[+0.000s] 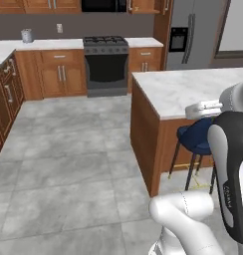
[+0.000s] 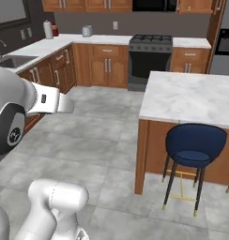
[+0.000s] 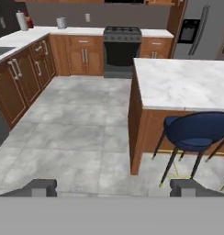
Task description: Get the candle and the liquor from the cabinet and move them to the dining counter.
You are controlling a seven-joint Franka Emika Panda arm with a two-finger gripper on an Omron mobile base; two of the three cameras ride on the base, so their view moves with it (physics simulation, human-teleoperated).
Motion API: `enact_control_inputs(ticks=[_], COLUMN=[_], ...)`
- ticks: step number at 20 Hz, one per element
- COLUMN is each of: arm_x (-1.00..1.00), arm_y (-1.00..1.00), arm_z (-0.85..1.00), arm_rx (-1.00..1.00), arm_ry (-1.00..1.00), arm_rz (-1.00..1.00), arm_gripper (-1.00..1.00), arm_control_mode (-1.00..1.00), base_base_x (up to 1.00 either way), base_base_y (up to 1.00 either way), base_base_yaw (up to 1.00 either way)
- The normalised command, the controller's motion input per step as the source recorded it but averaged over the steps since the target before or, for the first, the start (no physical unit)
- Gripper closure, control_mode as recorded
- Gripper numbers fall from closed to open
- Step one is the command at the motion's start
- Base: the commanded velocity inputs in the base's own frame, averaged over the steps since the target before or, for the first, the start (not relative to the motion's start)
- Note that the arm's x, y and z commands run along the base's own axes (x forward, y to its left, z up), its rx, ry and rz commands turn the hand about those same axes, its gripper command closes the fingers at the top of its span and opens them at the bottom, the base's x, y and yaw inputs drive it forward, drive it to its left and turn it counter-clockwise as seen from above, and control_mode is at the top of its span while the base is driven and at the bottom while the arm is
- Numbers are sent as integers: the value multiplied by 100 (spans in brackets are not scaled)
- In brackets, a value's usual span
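The dining counter (image 1: 193, 87) (image 2: 191, 96) (image 3: 178, 82), a marble-topped island on a wood base, stands ahead to the right with nothing on its top. A navy stool (image 2: 196, 143) (image 3: 196, 131) is tucked against its near side. Brown wall cabinets (image 2: 88, 4) (image 1: 24, 5) run along the far wall at the top edge, and the one just right of the microwave is open. The candle and the liquor are out of view. My gripper (image 3: 114, 188) hangs high over the floor, facing the stove. It is open, its fingertips (image 3: 38, 187) far apart with nothing between them.
A black stove (image 1: 106, 64) stands at the far wall, with a steel fridge (image 1: 193, 35) to its right. Base cabinets with a sink (image 2: 8, 61) and a paper towel roll (image 2: 48, 29) line the left side. Grey tile floor (image 3: 77, 133) lies open between them and the island.
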Motion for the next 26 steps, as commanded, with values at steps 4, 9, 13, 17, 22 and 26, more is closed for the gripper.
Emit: enact_control_inputs(ticks=[4, 9, 13, 17, 22, 26], arm_x=[0, 0, 0, 0, 0, 0], arm_y=[0, 0, 0, 0, 0, 0], arm_z=[0, 0, 0, 0, 0, 0], arm_rx=[0, 0, 0, 0, 0, 0], arm_ry=[0, 0, 0, 0, 0, 0], arm_rz=[0, 0, 0, 0, 0, 0], arm_gripper=[-100, -100, -100, -100, -100, -100], arm_control_mode=[100, 100, 100, 100, 100, 100], base_base_x=[41, 97, 100, 100, 100, 100], base_base_y=[100, 100, 97, 84, 67, 53], base_base_yaw=[1, -2, 0, -2, -6, -3])
